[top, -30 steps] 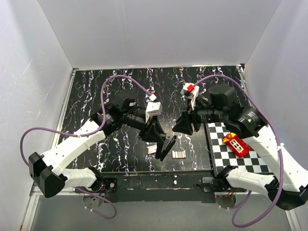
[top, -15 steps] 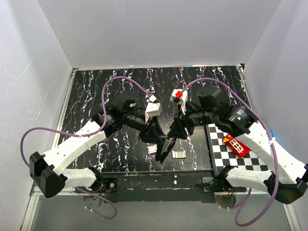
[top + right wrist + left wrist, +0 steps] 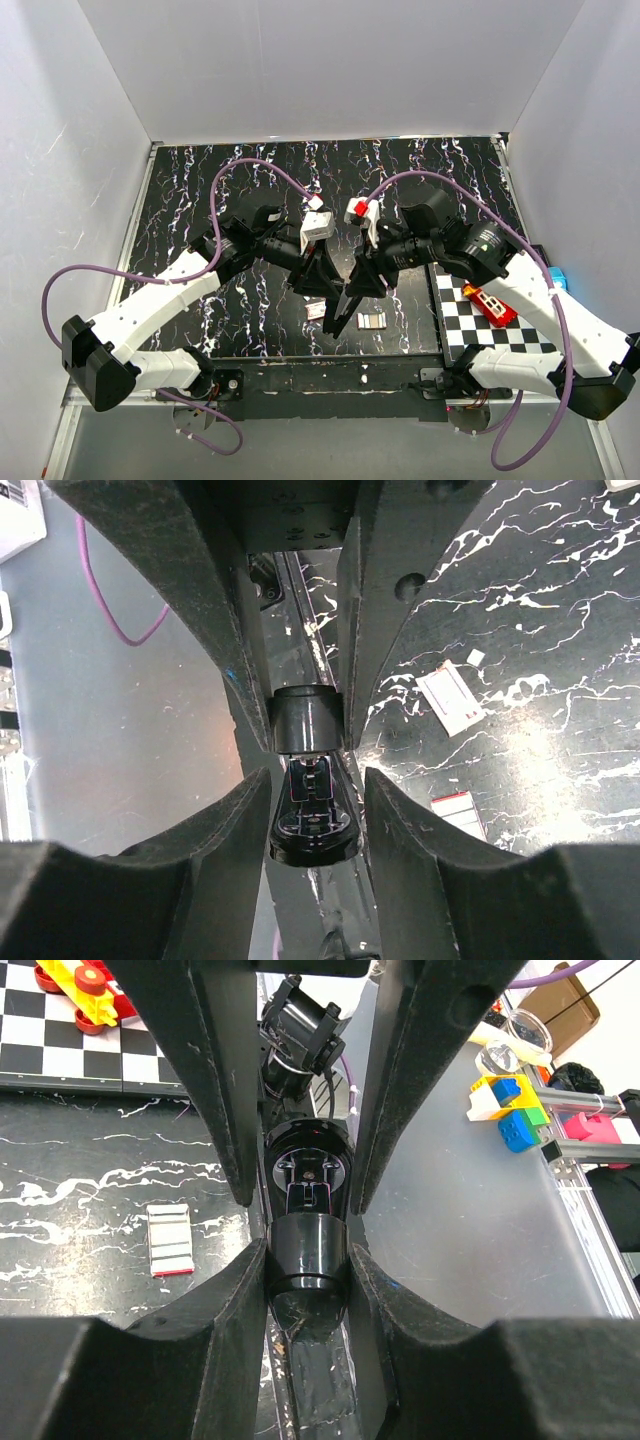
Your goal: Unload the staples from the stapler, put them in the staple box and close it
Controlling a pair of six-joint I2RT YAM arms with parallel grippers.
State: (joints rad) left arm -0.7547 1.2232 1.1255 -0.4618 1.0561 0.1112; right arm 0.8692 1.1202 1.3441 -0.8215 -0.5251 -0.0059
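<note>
Both pincers (image 3: 335,290) around stapler (image 3: 308,1220).

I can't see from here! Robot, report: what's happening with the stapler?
Left end effector shut, right one still closing on black stapler, held above table. Staple strips already lying below. Nothing blocking.

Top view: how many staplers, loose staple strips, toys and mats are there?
Stapler: 1
Staple strips: 2
Red toy: 1
Checkered mat: 1
Total: 5
</note>
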